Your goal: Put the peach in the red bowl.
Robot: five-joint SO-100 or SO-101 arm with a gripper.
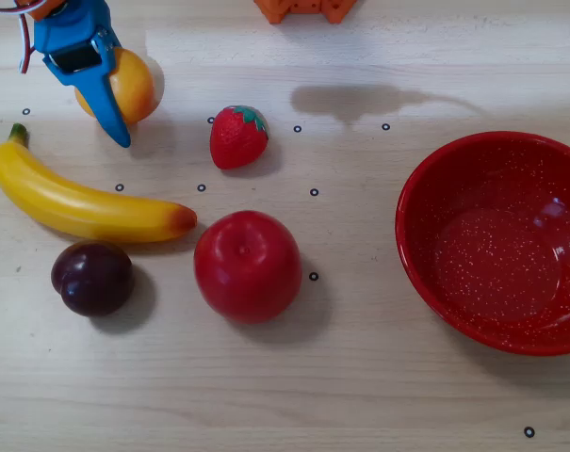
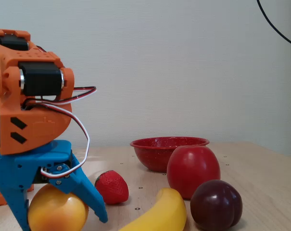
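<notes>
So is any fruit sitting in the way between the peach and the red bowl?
Yes. In the overhead view the claw straddles the peach at top left, and the red bowl is far right. The strawberry sits nearest the straight path; the apple lies just below it. Lifting the peach over should clear both.

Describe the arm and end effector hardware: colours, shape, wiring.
The end effector has blue plastic fingers, long and tapering to points. Above it sits an orange printed arm housing holding a black servo. Red, black and white wires loop loose outside the housing.
</notes>
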